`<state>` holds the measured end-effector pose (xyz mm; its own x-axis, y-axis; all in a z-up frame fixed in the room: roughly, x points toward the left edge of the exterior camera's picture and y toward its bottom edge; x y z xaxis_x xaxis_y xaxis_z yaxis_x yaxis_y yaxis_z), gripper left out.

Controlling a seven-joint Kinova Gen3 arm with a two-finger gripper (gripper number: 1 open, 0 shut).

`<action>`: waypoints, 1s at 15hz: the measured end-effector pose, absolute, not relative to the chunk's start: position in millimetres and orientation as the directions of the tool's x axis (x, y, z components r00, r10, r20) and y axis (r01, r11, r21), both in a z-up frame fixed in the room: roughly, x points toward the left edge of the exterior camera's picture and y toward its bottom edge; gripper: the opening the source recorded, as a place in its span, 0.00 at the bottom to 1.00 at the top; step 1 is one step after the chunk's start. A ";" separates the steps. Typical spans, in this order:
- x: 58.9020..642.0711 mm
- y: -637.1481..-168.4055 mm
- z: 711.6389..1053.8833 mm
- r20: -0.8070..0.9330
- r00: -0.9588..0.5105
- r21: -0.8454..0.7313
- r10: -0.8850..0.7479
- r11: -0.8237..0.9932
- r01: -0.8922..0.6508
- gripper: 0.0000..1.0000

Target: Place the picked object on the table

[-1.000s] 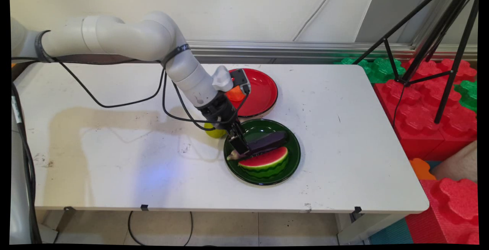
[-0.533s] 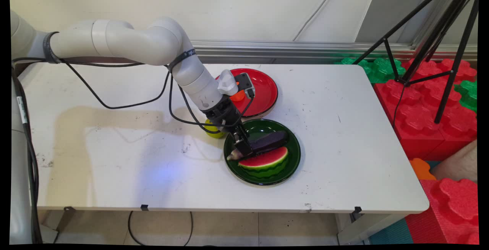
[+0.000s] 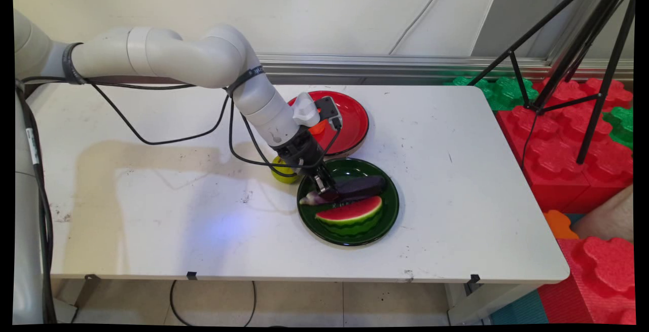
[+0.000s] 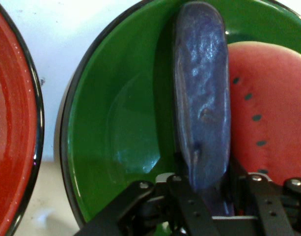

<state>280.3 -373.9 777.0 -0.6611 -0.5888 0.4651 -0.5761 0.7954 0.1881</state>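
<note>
My gripper [image 3: 326, 193] [image 4: 207, 196] is shut on a purple eggplant [image 3: 355, 188] [image 4: 202, 93] near its stem end. The eggplant lies on the green plate [image 3: 388, 215] [image 4: 98, 147], roughly level, its pale stem [image 3: 308, 200] pointing left. Beside it on the plate lies a watermelon slice [image 3: 351, 214] [image 4: 263, 103], red face up. Behind the green plate stands a red plate [image 3: 352, 124] [image 4: 10, 147] with an orange thing [image 3: 318, 128] on it, partly hidden by my wrist.
A yellow-green fruit [image 3: 282, 172] lies on the white table [image 3: 456, 180] just left of the green plate, under my wrist. Black cables hang from the arm. A black tripod [image 3: 583, 53] and red and green foam blocks [image 3: 573, 134] stand off the table's right.
The gripper has come down a little and shut on the eggplant; the eggplant has come off the watermelon slice and levelled out. The wrist has shifted slightly right.
</note>
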 end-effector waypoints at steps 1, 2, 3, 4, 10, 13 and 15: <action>280.2 -374.1 777.1 0.465 -0.661 0.188 -0.589 0.795 -0.576 0.00; 280.3 -374.1 777.3 0.466 -0.660 0.188 -0.589 0.795 -0.577 0.00; 280.6 -374.2 777.7 0.466 -0.660 0.187 -0.590 0.795 -0.578 0.00; 281.2 -374.3 778.4 0.467 -0.659 0.187 -0.590 0.794 -0.579 0.00; 288.1 -374.7 789.6 0.485 -0.639 0.192 -0.597 0.786 -0.588 0.00; 294.5 -372.3 800.9 0.504 -0.632 0.191 -0.589 0.789 -0.584 0.00; 301.2 -369.2 810.8 0.518 -0.625 0.188 -0.584 0.791 -0.582 0.00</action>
<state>301.2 -369.2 810.8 -0.6252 -0.5837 0.5180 -0.5825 0.7908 0.1881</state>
